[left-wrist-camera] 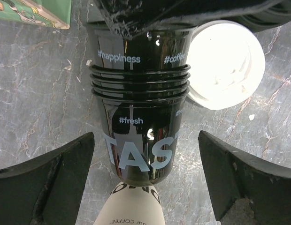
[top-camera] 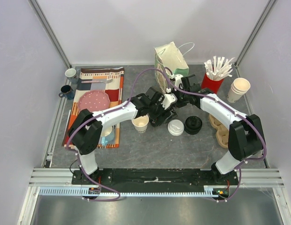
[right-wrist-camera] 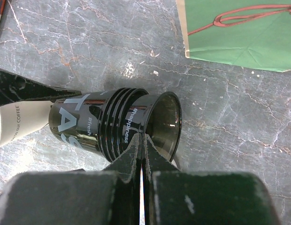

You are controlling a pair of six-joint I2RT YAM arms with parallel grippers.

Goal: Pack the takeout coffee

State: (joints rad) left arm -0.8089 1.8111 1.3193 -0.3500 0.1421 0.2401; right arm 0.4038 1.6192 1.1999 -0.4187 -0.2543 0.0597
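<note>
A stack of glossy black lidless cups [right-wrist-camera: 96,124] with white lettering hangs tilted above the table. My right gripper [right-wrist-camera: 145,138] is shut on its top rim, one finger inside and one outside. My left gripper [left-wrist-camera: 145,140] is open, a finger on each side of the stack's lower body [left-wrist-camera: 138,154] without touching it. Under the black cups stands a pale paper coffee cup [top-camera: 140,123], open-topped, also seen as a pale wall [left-wrist-camera: 131,208]. A white sip lid [top-camera: 175,127] lies just right of it; I cannot tell whether a cup is under it.
A black lid [top-camera: 193,124] sits beside the white one. Behind the grippers stands a green-and-cream paper bag [top-camera: 171,61]. At the right are a red holder of stirrers [top-camera: 212,82], stacked paper cups [top-camera: 238,89] and a cardboard cup carrier [top-camera: 221,131]. A placemat with a pink plate [top-camera: 94,101] lies at the left.
</note>
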